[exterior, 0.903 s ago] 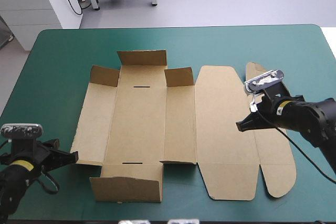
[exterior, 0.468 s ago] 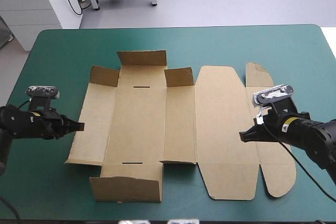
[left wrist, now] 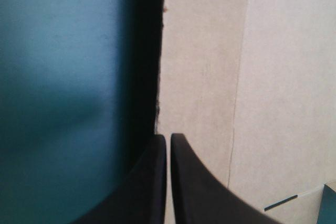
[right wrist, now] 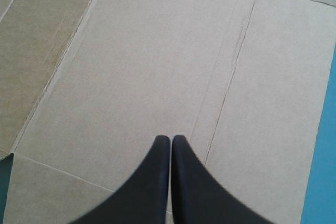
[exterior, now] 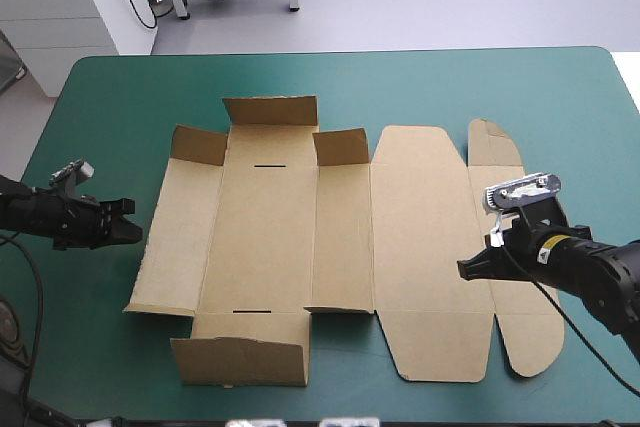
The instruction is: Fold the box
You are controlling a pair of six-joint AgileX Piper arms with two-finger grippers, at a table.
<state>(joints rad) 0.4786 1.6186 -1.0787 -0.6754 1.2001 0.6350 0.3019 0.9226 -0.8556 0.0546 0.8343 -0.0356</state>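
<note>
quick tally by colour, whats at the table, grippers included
brown: 1, the box
black: 2, the left gripper and the right gripper
teal-green: 1, the cover
total: 4

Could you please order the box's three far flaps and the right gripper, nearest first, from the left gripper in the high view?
1. Left flap: far-left corner.
2. Middle flap: far edge.
3. Right flap: mid-sheet.
4. Right gripper: over the right side.

The table (exterior: 330, 72) sat flat and steady under its teal-green cover (left wrist: 52, 77), which lay smooth and unwrinkled, and both rounded far corners showed from the high view.
</note>
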